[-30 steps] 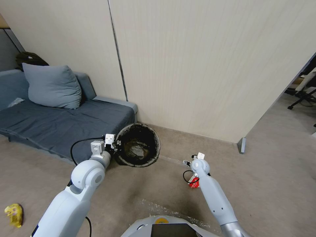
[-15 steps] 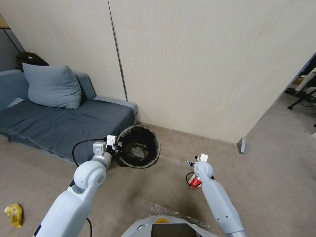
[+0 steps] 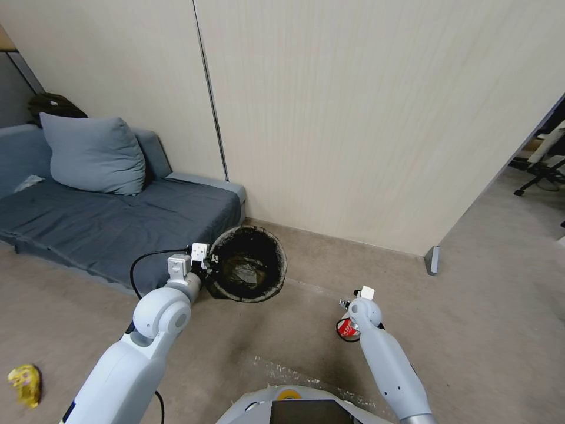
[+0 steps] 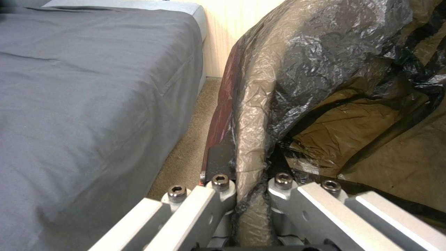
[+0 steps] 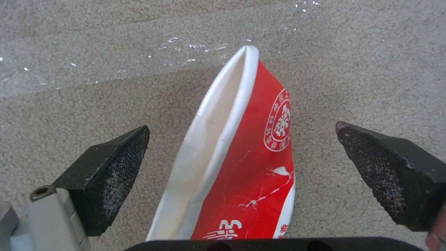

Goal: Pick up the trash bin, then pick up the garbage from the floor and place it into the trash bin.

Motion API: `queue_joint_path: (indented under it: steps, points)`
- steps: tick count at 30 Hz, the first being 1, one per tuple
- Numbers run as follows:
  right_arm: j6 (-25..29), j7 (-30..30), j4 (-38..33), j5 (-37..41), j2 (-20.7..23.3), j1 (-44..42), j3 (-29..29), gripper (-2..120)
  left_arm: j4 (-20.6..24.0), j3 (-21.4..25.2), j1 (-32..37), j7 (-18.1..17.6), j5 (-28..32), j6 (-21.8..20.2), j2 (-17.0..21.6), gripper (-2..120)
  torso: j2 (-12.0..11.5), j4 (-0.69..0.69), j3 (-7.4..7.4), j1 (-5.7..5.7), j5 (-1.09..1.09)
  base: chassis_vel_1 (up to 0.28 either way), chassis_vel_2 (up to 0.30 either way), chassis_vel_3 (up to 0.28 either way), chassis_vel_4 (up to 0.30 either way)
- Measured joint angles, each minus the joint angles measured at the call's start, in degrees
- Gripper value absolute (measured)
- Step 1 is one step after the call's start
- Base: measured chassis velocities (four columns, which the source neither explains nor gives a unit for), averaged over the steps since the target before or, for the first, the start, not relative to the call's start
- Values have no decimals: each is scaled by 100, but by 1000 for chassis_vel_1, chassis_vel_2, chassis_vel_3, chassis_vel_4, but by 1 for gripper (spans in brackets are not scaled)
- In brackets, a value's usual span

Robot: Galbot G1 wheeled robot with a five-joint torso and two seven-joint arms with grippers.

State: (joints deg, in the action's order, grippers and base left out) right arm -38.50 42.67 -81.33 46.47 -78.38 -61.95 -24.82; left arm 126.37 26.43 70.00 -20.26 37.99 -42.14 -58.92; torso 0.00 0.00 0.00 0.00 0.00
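Trash bin (image 3: pixel 250 263) held above beige carpet (image 3: pixel 488 330) (sofa (image 3: pixel 106 224) beside).

The trash bin (image 3: pixel 247 264) hangs tilted from my left gripper beside the sofa corner, its black liner (image 4: pixel 297 80) crumpled over the rim, mouth open toward us. On the carpet to its right lies a flattened red-and-white paper cup (image 5: pixel 241 164), and off left a crumpled yellow wrapper (image 3: pixel 25 384).

Even indoor light, soft shadows, wide-angle bending at edges, wrist close-ups slightly soft
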Motion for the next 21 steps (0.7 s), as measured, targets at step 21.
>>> queue_joint_path:
  steps: [21]
  points:
    - [134,-243,502,-451,-175,95,62,100,-52,-27,21,71,-118,0,-38,0,0,0,0,0,0,0,0,0,0]
